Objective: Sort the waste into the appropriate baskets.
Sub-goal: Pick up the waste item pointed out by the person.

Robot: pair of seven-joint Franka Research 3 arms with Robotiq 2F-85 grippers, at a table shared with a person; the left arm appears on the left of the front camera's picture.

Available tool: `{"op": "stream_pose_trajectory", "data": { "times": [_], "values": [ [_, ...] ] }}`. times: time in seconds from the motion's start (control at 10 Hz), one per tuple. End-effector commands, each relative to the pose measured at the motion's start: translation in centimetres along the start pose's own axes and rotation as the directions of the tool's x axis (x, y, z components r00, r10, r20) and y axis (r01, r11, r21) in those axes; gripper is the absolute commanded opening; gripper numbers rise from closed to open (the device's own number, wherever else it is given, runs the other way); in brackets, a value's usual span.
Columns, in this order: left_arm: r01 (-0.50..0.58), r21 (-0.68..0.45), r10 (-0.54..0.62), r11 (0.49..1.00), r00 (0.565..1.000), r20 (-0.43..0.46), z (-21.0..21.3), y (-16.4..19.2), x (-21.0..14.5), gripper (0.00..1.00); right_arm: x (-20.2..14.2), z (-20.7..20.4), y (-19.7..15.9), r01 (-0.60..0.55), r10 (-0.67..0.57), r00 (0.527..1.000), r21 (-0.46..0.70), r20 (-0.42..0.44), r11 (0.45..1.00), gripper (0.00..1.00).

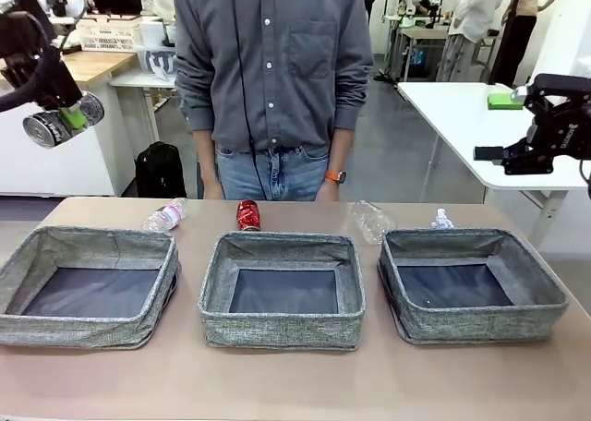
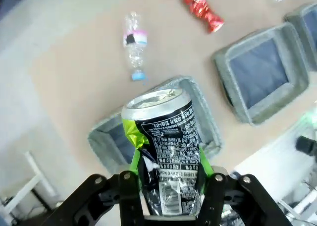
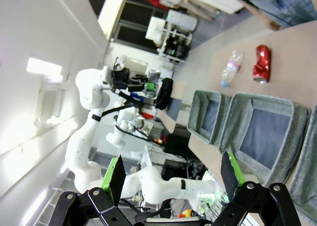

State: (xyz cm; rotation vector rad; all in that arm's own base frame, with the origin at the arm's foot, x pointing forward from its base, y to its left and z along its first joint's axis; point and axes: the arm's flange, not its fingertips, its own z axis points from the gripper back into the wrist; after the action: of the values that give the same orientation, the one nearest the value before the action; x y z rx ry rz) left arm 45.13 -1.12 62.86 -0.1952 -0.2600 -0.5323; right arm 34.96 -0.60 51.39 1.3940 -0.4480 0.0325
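My left gripper [image 1: 63, 124] hangs high at the far left, shut on the dark yellow-green-marked can [image 2: 166, 146], above the left basket [image 2: 195, 94]. Three grey baskets stand in a row: left [image 1: 92, 241], middle [image 1: 282, 330], right [image 1: 480, 324]. Behind them on the table lie the pink-labelled bottle [image 1: 164, 217], the crushed red can [image 1: 247, 215], a clear bottle [image 1: 369, 221] and a second, crumpled clear bottle. My right gripper [image 1: 497, 126] is raised at the far right, open, with nothing between its green pads [image 3: 116, 174].
A person in a grey shirt [image 1: 272, 61] stands at the table's far edge, hands behind the table line. A white table [image 1: 462, 116] stands behind at the right. Bare tabletop runs along the front of the baskets.
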Motion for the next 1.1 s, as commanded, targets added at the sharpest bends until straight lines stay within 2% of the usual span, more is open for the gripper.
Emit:
{"op": "stream_pose_trajectory", "data": {
  "times": [0.0,0.1,0.2,0.3,0.4,0.5,0.7,0.9,1.0],
  "values": [
    [-0.034,0.064,0.034,0.997,0.999,0.004,-0.8,2.1,1.3,0.06,0.3,-0.3,0.4,0.012,-0.012,1.0,0.019,0.009,1.0,1.0],
    [-0.034,0.064,0.034,0.997,0.999,0.004,-0.8,2.1,1.3,0.06,0.3,-0.3,0.4,0.012,-0.012,1.0,0.019,0.009,1.0,1.0],
    [-0.007,0.016,0.007,1.0,1.0,0.001,-0.4,0.7,0.4,0.45,0.3,-0.3,0.4,0.012,-0.012,1.0,0.019,0.009,1.0,1.0],
    [-0.077,-0.002,0.077,0.997,0.997,-0.012,-0.1,-3.6,4.5,0.45,0.3,-0.3,0.4,0.012,-0.012,1.0,0.019,0.009,1.0,1.0],
    [-0.21,-0.011,0.209,0.978,0.976,-0.062,1.8,-8.9,8.7,0.45,0.3,-0.3,0.4,0.012,-0.012,1.0,0.019,0.009,1.0,1.0],
    [-0.122,-0.049,0.119,0.991,0.992,-0.051,3.8,-13.8,11.2,0.45,0.3,-0.3,0.4,0.012,-0.012,1.0,0.019,0.009,1.0,1.0],
    [-0.078,-0.006,0.077,0.997,0.992,-0.104,7.5,-20.6,14.2,0.45,0.3,-0.3,0.4,0.012,-0.012,1.0,0.019,0.009,1.0,1.0],
    [-0.108,0.035,0.112,0.994,0.986,-0.124,9.2,-24.7,16.6,0.45,0.3,-0.3,0.4,0.012,-0.012,1.0,0.019,0.009,1.0,1.0],
    [-0.089,0.008,0.089,0.996,0.987,-0.134,9.7,-26.0,17.2,0.45,0.3,-0.3,0.4,0.012,-0.012,1.0,0.019,0.009,1.0,1.0]
  ]
}}
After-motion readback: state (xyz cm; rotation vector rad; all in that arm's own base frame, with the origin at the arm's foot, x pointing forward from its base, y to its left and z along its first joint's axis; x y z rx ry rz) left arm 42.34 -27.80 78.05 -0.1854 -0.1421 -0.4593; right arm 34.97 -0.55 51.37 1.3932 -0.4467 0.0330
